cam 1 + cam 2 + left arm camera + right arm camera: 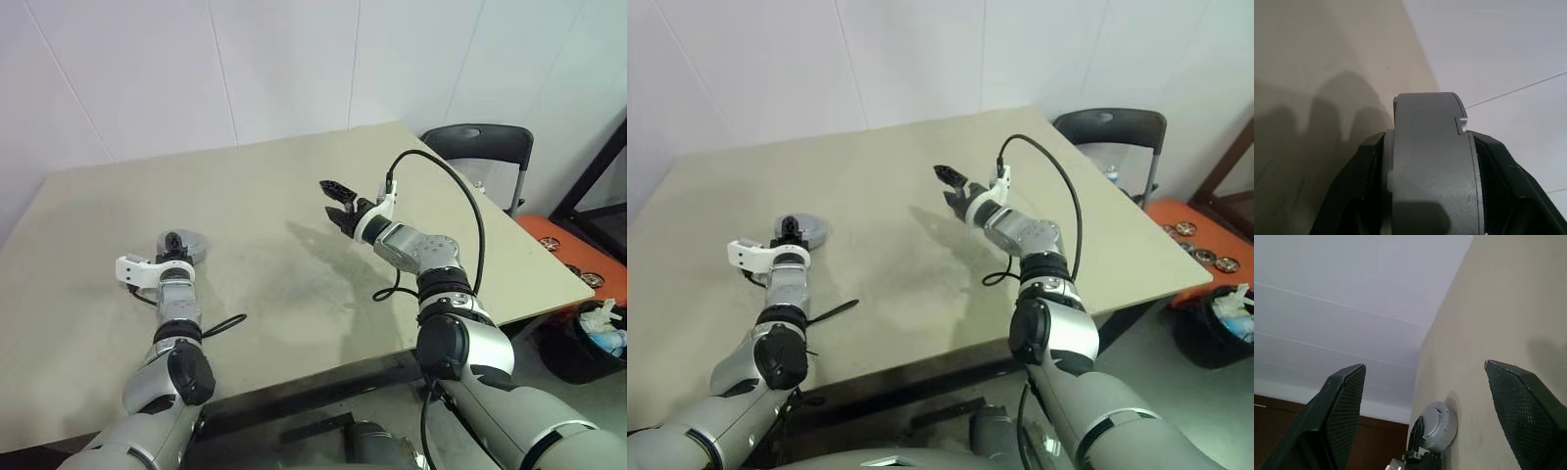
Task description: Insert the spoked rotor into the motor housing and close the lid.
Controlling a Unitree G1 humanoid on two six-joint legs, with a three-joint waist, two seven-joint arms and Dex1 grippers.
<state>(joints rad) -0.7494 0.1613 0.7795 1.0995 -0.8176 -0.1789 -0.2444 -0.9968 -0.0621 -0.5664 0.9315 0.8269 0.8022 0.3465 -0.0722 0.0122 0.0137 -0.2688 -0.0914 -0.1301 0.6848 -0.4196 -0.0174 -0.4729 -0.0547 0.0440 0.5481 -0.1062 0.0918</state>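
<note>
At the left of the beige table [294, 176], my left gripper [174, 247] is shut on a grey round case [188, 245], the motor housing with its grey lid on. In the left wrist view the case [1430, 171] sits edge-on between the black fingers [1366, 166], a seam running round it. It lies about flat, low over the table; I cannot tell whether it touches. The spoked rotor is hidden. My right gripper [333, 201] hangs open and empty above the table's middle, pointing left toward the case [1440, 425].
A black chair [485, 147] stands past the table's far right corner. An orange box [578, 250] and a dark bin with rubbish [602, 328] lie on the floor at the right. White wall runs behind the table. A black cable [470, 211] loops off my right arm.
</note>
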